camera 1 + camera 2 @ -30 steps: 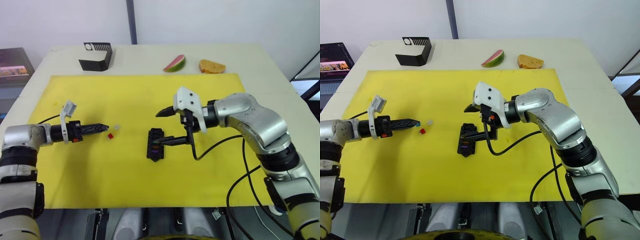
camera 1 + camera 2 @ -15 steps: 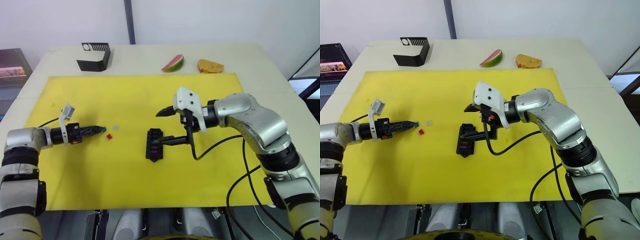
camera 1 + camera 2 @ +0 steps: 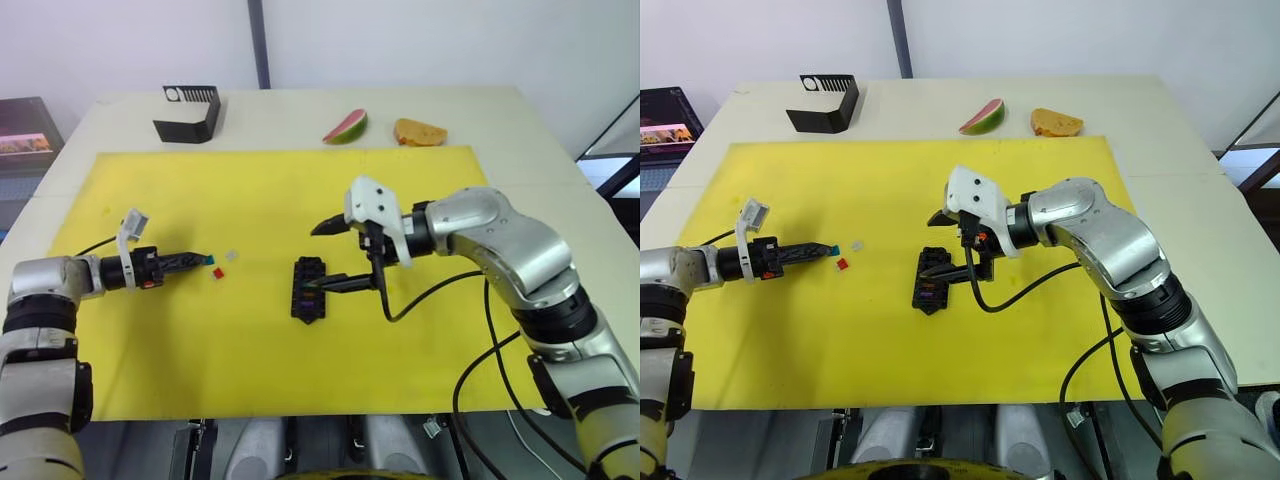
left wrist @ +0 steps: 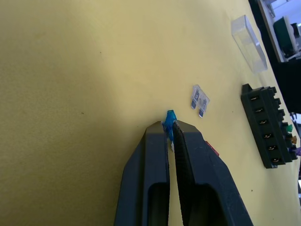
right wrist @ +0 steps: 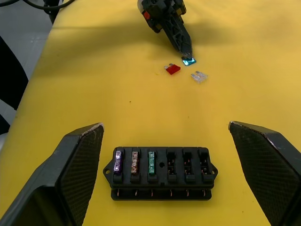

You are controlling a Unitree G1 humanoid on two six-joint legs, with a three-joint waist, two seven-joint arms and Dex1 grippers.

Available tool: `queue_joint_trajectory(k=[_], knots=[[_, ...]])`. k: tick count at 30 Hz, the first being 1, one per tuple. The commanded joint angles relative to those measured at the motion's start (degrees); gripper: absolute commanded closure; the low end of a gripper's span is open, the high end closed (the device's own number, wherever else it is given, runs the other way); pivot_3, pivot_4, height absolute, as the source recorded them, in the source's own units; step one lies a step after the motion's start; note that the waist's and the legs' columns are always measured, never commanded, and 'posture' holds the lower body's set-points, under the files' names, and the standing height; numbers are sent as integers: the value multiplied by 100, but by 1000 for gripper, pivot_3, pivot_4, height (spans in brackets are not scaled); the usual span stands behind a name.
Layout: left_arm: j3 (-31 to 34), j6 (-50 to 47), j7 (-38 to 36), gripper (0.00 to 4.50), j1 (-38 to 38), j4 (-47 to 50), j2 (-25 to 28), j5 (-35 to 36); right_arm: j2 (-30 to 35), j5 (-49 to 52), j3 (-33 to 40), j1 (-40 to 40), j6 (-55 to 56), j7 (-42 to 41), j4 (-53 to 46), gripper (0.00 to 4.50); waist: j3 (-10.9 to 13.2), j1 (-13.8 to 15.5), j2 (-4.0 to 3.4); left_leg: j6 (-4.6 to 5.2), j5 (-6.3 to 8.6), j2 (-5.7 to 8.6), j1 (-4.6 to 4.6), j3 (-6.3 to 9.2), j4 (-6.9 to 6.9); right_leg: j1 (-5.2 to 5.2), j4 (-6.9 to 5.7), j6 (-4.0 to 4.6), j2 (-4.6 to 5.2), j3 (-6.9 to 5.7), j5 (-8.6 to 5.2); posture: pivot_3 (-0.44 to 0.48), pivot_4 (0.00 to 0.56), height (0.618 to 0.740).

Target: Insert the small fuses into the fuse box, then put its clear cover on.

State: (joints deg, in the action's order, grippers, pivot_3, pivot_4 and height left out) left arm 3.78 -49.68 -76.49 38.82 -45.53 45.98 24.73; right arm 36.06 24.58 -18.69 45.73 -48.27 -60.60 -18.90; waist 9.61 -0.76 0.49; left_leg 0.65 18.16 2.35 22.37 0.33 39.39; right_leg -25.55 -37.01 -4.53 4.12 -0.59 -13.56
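Yellow mat [image 3: 200, 350]: fuse box [image 3: 307, 289] lengthwise near-to-far.

Silver-shelled arms, black joints, black cables, white wrist housing, black-fingered grippers

No legible text, label, brand, number or sign appears on any object in these views.

Bright, even light overhead; soft shadows fall on the yellow mat [image 3: 250, 330], and the pictures are sharp.
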Motion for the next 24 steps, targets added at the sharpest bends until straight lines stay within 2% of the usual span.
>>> queue_joint_trajectory(k=[1,11,14,19,24], knots=[[69,-42,-33,4287,-130,33,120,-51,-2,0,51,95,88,4,-186,0,0,-1,0,0,0,0,0,0,0,0,0,0,0,0,0,0,150,740],[199,-232,-373,4287,-919,818,536,164,-10,-23,25,88,117,14,-170,0,0,-47,0,-1,0,-2,0,-1,-6,-8,1,1,-1,4,-1,0,150,740],[301,-248,-220,4287,-1084,974,499,211,-35,-33,5,90,152,8,-151,0,0,-26,0,1,1,-3,1,-1,-8,-9,2,1,1,5,-1,0,150,740],[428,-215,-34,4287,-990,993,385,264,-70,-57,-31,118,200,-22,-124,0,0,-9,1,3,2,-2,1,-2,-8,-8,2,1,2,5,-1,0,150,740],[578,-306,-44,4287,-536,735,425,332,-27,-91,-35,112,221,-74,-133,0,0,13,3,3,2,-2,2,-2,-8,-8,1,1,1,4,-1,0,150,740]])
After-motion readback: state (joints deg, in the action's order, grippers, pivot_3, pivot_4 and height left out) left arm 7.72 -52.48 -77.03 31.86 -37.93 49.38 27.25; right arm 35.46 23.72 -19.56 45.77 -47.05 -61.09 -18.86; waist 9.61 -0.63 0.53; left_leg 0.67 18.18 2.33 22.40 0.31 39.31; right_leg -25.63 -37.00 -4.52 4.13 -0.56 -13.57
